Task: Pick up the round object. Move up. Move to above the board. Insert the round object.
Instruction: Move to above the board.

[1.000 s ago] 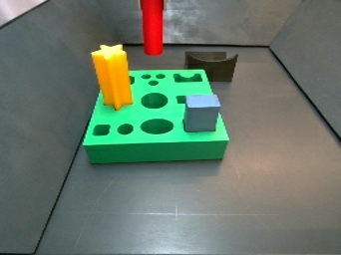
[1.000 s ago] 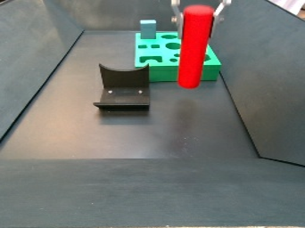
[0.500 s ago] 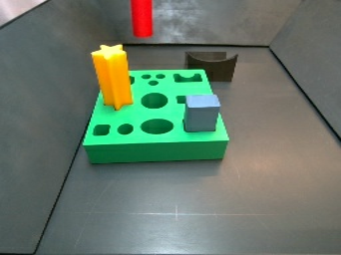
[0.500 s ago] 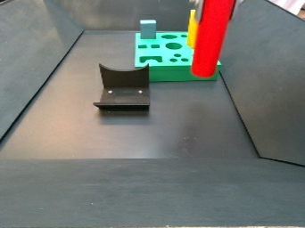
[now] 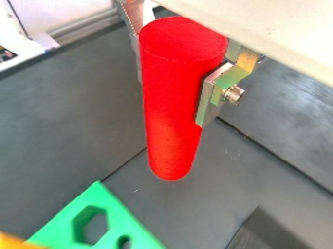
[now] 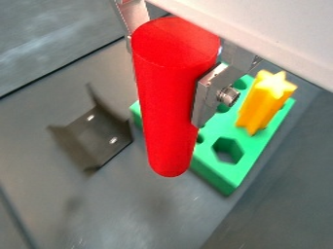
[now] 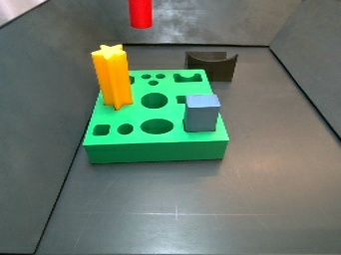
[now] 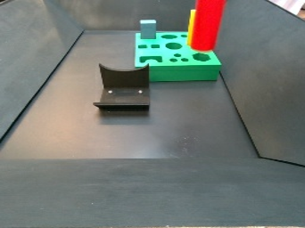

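In both wrist views your gripper (image 5: 176, 73) is clamped on the round object (image 5: 173, 97). In a side view it hangs at the frame's top, above the board (image 7: 154, 134). You're mid-carry; next, centre it over the round hole.

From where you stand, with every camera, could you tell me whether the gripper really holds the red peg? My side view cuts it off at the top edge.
Observer: Yes. In both wrist views the gripper has its silver fingers clamped on the round object.
Operator: Is it upright?
Observer: Yes; its flat lower end points down, above the floor beside the board.
Operator: Is a round hole free?
Observer: Yes, the board's large round holes are empty.
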Motion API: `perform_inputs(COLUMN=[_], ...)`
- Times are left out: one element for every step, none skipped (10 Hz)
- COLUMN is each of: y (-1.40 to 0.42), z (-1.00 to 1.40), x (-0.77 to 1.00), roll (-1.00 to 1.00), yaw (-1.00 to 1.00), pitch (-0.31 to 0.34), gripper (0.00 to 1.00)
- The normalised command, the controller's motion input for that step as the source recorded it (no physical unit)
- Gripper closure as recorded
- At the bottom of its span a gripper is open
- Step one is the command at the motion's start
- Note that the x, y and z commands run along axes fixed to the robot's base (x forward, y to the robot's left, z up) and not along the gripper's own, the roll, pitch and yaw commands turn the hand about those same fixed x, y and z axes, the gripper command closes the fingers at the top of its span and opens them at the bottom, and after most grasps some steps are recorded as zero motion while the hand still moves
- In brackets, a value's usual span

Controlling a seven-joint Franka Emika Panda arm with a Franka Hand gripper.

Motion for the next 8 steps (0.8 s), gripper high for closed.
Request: perform_inputs(y=[-1.0, -1.0, -1.0, -1.0, -1.0, -1.0, -1.0, -1.0], z=[0.27, 0.26, 0.27, 0.27, 0.27, 0.27, 0.27, 0.28], x=[0.22, 0.22, 0.23, 0.24, 0.25, 0.26, 0.28, 0.29], roll=[0.04, 0.01, -0.01, -0.02, 0.0, 0.0, -0.01, 0.01], yaw=[-0.14, -0.06, -0.04, -0.02, 0.0, 0.01, 0.01, 0.01], pitch=[0.144, 0.117, 0.115, 0.117, 0.125, 0.126, 0.125, 0.121], gripper=[1.0, 1.0, 1.0, 1.0, 1.0, 1.0, 1.0, 1.0])
